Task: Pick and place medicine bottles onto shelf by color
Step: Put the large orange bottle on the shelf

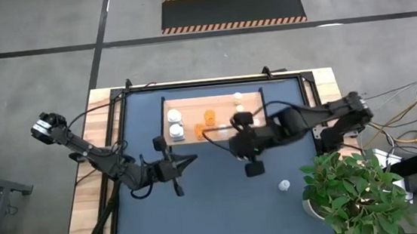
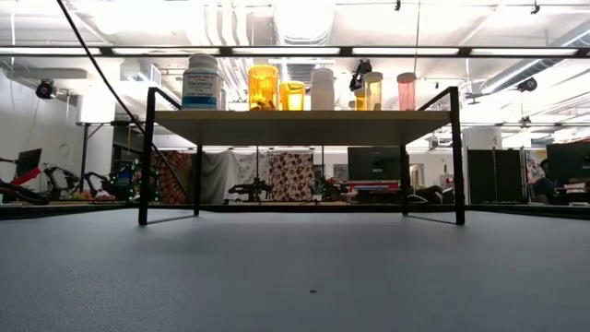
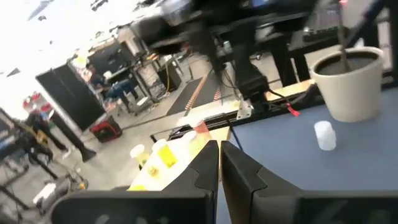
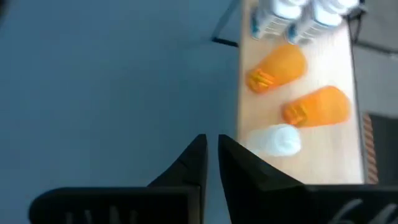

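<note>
The shelf (image 1: 192,102), a light-wood board in a thin black frame, stood at the far middle of the dark blue tabletop (image 1: 217,215). In the low view it was raised on slim black legs, with a row of bottles on top: a white labelled bottle (image 2: 201,83) at one end, two orange bottles (image 2: 263,88) beside it, a plain white bottle (image 2: 322,89) near the middle, and a yellowish one and a pinkish one toward the other end. From above, two white-capped bottles (image 1: 174,124) stood at the shelf's left end, with an orange one (image 1: 209,117) just right of them. One white bottle (image 1: 283,185) stood alone on the tabletop, near the potted plant (image 1: 355,191) at the near right corner, well apart from the shelf.

The right arm crossed the shelf's right part and hid some of the board; how many bottles stood there could not be counted. Both wrist views were blurred, so labels were unreadable.

The left gripper (image 1: 190,161) hung over the tabletop in front of the shelf's left end, its fingers (image 3: 208,171) fully closed, holding nothing. The right gripper (image 1: 234,143) was at the shelf's near edge; its fingers (image 4: 198,163) were almost closed and empty, beside the two orange bottles and a white one.

The workshop room beyond was cluttered and indistinct.
</note>
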Available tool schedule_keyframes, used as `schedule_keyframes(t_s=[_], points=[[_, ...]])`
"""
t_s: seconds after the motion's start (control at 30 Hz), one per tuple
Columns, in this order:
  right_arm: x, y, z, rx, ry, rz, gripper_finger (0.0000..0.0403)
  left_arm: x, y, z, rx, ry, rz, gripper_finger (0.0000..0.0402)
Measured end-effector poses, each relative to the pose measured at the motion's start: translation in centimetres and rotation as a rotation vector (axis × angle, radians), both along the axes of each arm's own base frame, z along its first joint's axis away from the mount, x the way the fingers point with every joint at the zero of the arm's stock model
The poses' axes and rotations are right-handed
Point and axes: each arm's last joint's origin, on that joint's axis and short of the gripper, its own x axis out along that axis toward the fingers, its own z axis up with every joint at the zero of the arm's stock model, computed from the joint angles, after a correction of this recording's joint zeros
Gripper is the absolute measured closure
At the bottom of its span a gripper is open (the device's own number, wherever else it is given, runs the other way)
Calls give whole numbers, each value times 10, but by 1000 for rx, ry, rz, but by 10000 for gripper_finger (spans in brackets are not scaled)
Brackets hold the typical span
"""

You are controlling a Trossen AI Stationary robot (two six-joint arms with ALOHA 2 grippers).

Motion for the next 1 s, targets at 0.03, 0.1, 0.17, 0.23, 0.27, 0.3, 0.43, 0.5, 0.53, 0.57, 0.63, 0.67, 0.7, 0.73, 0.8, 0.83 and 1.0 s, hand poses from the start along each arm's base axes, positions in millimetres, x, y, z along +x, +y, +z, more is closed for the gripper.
schedule_keyframes(t_s=[0.03,0.1,0.17,0.23,0.27,0.3,0.43,0.5,0.53,0.57,0.63,0.67,0.7,0.73,0.8,0.83,1.0], points=[[-4,4,-4,4,-23,19,377,1,2,0,-15,-6,10,402],[-13,8,-8,12,-96,51,384,4,8,1,-44,-19,35,402],[-22,6,-14,14,-162,72,390,8,14,3,-73,-36,62,402],[-32,2,-18,11,-226,84,393,13,20,7,-92,-49,89,402],[-37,-1,-20,7,-255,91,393,15,22,9,-95,-54,99,402],[-43,-3,-22,-1,-284,101,394,17,26,11,-95,-59,112,402],[-62,-8,-27,2,-405,118,394,26,42,25,-116,-61,105,402],[-71,-11,-31,1,-443,127,394,30,53,31,-145,-28,85,402],[-75,-12,-32,2,-457,128,394,32,59,35,-164,-9,80,402],[-80,-13,-33,6,-475,127,394,34,65,39,-186,15,80,402],[-87,-15,-36,8,-492,126,394,39,79,46,-225,73,100,402],[-91,-16,-37,10,-499,126,394,41,86,47,-238,116,122,402],[-94,-17,-38,12,-507,125,394,44,94,49,-249,158,140,402],[-97,-18,-39,12,-507,125,394,48,101,50,-262,196,152,402],[-102,-19,-42,12,-507,125,394,55,116,51,-285,272,167,402],[-104,-20,-43,13,-510,125,394,61,123,50,-296,300,174,402],[-109,-21,-52,15,-519,124,394,86,151,42,-313,445,197,402]])
